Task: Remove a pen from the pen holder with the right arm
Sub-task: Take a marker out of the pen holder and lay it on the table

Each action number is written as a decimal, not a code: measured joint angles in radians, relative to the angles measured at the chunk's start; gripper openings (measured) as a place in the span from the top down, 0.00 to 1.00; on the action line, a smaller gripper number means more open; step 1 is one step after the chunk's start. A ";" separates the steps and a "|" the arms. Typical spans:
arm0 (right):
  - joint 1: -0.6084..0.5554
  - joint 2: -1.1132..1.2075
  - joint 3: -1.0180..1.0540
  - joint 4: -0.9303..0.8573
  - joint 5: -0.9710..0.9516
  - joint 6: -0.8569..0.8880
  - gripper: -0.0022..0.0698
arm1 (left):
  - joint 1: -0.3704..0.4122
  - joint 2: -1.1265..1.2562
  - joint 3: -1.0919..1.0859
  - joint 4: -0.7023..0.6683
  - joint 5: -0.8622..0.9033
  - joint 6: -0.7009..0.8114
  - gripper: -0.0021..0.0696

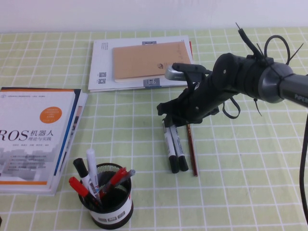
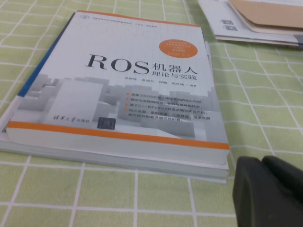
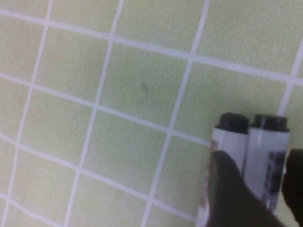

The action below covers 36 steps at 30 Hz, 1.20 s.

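Observation:
The black mesh pen holder (image 1: 109, 204) stands at the near left of the table with several markers and pens upright in it. Two white markers with black caps (image 1: 169, 147) (image 1: 179, 149) lie side by side on the checked cloth, and a thin red pencil (image 1: 191, 149) lies just to their right. My right gripper (image 1: 168, 118) hangs low over the far ends of the two markers. In the right wrist view its fingers (image 3: 227, 189) stand apart astride the right-hand marker (image 3: 267, 142), open, with the other marker (image 3: 229, 137) beside it. My left gripper (image 2: 270, 189) rests shut near the book's corner.
A thick ROS textbook (image 1: 33, 134) (image 2: 137, 90) lies at the left, close to the pen holder. A white book with a brown notebook (image 1: 144, 60) on top sits at the back centre, just behind the right arm. Green checked cloth covers the table.

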 joint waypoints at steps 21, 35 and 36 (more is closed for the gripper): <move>0.017 -0.600 0.425 -0.109 -0.078 -0.008 0.96 | 0.000 0.000 0.000 0.000 0.000 0.000 0.98; 0.017 -1.113 0.747 -0.143 0.082 -0.013 0.99 | 0.000 0.000 0.000 0.000 0.000 0.000 0.98; 0.017 -1.125 0.752 -0.147 0.112 -0.013 0.99 | 0.000 0.000 0.000 0.000 0.000 0.000 0.98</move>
